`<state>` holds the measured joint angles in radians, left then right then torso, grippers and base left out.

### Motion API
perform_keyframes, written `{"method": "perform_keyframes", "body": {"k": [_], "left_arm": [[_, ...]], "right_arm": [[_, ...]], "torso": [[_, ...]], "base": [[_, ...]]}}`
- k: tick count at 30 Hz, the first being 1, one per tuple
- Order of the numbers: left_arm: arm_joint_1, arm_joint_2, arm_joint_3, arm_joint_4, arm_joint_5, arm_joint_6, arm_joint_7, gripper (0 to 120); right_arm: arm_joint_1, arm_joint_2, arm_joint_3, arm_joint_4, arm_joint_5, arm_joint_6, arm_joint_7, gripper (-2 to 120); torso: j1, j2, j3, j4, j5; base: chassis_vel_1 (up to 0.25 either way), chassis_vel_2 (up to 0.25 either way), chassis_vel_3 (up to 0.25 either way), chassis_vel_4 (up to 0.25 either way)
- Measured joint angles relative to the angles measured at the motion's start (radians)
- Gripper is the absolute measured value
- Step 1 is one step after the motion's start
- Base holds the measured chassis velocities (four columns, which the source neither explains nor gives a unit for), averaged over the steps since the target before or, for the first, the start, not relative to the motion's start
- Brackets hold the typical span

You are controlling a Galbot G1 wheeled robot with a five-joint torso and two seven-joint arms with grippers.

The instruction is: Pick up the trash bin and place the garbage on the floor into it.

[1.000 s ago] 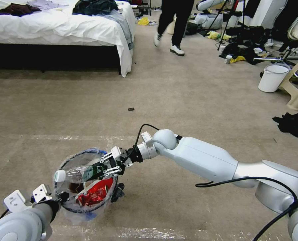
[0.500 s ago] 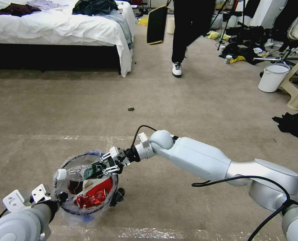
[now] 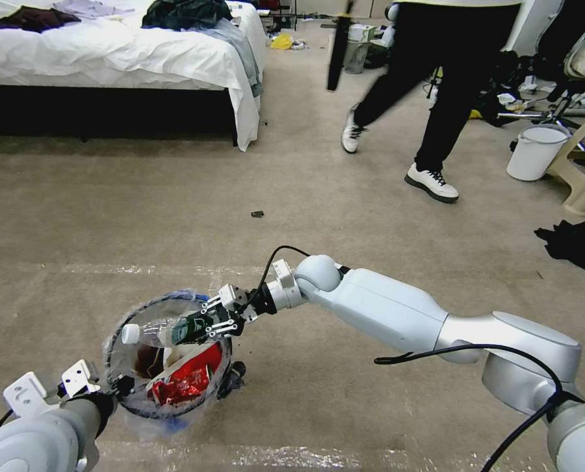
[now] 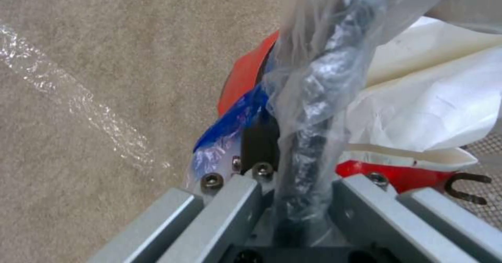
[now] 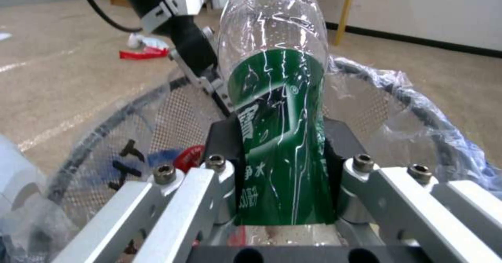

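My right gripper is clamped on the green-labelled clear plastic bottle, holding it on its side over the mouth of the small round mesh trash bin — the white cap end points across the opening toward my left, and the label end sits between my fingers. In the right wrist view the bottle stands out from between the two pads, its green label pinched from both sides, with the bin's dark wire rim and mesh wall curving behind it under the crinkly clear plastic liner. My left gripper is closed on the bin's near rim; in the left wrist view the dark rim wrapped in clear bag runs straight down between my fingers, blue edging bunched just beside it. Inside the bin lie a crumpled red wrapper and folded white paper. The bin hangs just above the taupe carpet floor, near a pale shiny tape line. A small dark scrap lies on the carpet well ahead of the bin.
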<state>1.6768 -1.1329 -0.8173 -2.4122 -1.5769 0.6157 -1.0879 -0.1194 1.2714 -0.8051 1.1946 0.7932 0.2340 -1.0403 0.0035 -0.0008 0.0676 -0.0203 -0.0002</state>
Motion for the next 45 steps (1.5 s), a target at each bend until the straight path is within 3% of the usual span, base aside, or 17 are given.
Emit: {"method": "perform_keyframes", "body": {"k": [4,12,16,18,24,45], "left_arm": [[0.001,0.001,-0.001,-0.004,-0.004,0.000,-0.002,0],[0.002,-0.001,-0.002,-0.014,-0.009,0.002,-0.006,0],[0.003,-0.003,-0.001,-0.015,-0.010,0.002,-0.006,0],[0.002,-0.005,0.001,-0.019,-0.012,0.002,-0.007,0],[0.006,-0.008,0.000,-0.025,-0.017,0.002,-0.008,0],[-0.005,0.003,-0.010,-0.011,-0.060,0.001,-0.030,0]], "right_arm": [[-0.005,0.005,-0.005,-0.009,-0.015,0.009,0.005,27],[-0.008,0.014,-0.010,-0.017,-0.036,0.011,0.003,60],[-0.008,0.016,-0.011,-0.017,-0.036,0.010,0.004,67],[-0.005,0.019,-0.013,-0.017,-0.036,0.008,0.010,82],[-0.003,0.025,-0.018,-0.020,-0.036,0.007,0.020,99],[0.005,0.030,0.034,-0.001,0.013,0.009,0.022,100]], "torso": [[0.000,0.000,0.000,0.0000,0.0000],[0.000,0.000,0.000,-0.0001,0.0000],[0.000,0.000,0.000,0.0000,0.0000],[0.000,0.000,0.000,0.0000,0.0000],[0.000,0.000,0.000,0.0000,0.0000],[0.000,0.000,0.000,0.0000,0.0000]], "base": [[0.000,0.000,0.000,0.000],[0.000,0.000,0.000,0.000],[0.000,0.000,0.000,0.000],[0.000,0.000,0.000,0.000],[0.000,0.000,0.000,0.000],[0.000,0.000,0.000,0.000]]}}
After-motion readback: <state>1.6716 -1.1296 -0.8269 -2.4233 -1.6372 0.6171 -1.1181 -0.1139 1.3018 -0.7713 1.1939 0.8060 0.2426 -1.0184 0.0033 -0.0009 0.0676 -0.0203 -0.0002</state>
